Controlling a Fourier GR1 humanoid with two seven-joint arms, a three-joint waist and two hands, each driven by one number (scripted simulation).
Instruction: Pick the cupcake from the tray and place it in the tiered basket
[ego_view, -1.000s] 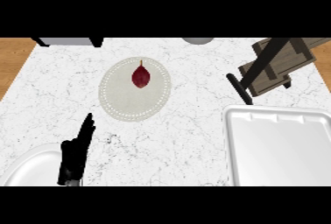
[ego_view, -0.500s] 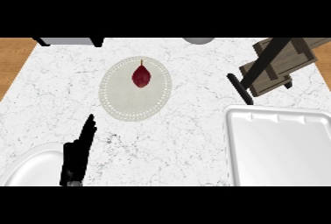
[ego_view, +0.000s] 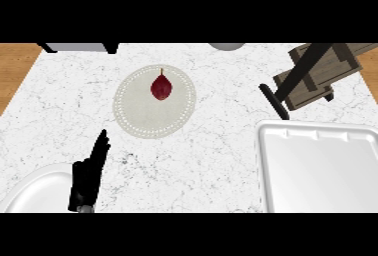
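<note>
The white tray lies at the lower right and its visible inside holds nothing. No cupcake shows anywhere in the head view. The tiered basket, brown wooden shelves on a black frame, stands at the upper right, just beyond the tray. My left hand rests at the lower left on the counter, open, its fingers straight and pointing away from me, holding nothing. My right hand is out of sight.
A round pale placemat in the middle left carries a dark red, pear-shaped fruit. A white rounded dish sits under my left wrist. A grey object and a dark-legged thing line the far edge.
</note>
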